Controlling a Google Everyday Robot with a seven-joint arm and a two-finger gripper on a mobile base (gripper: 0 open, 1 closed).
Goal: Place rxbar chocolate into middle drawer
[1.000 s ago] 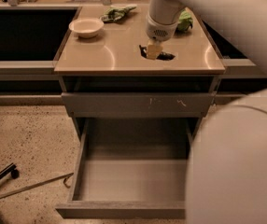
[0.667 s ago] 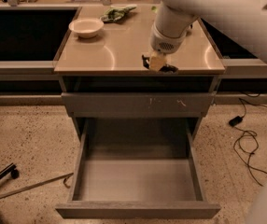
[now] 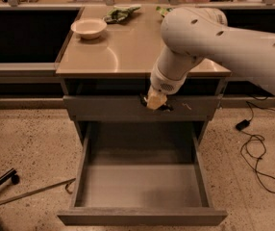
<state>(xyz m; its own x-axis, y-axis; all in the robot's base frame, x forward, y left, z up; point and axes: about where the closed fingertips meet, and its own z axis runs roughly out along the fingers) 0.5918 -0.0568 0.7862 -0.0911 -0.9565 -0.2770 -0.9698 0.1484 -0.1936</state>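
We are holding the chocolate bar (image 3: 166, 108) clamped in our gripper (image 3: 156, 102), in front of the shut upper drawer front (image 3: 104, 108) and above the open middle drawer (image 3: 140, 216). Lowering it in and letting go are remaining.

White arm (image 3: 224, 32) — gripper (image 3: 156, 102) above middle drawer (image 3: 142, 217).

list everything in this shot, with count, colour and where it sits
bowl: one, white, back left of the cabinet top
snack bag: one, green, right of the bowl; another green scrap shows beside the arm
cabinet top: one, tan
upper drawer front: one, grey, closed
middle drawer: one, grey, pulled open
chocolate bar: one, dark, in the gripper
cable: one, black, floor at right
arm: one, white, entering from the right
gripper: one, pale, before the closed drawer front, above the open drawer
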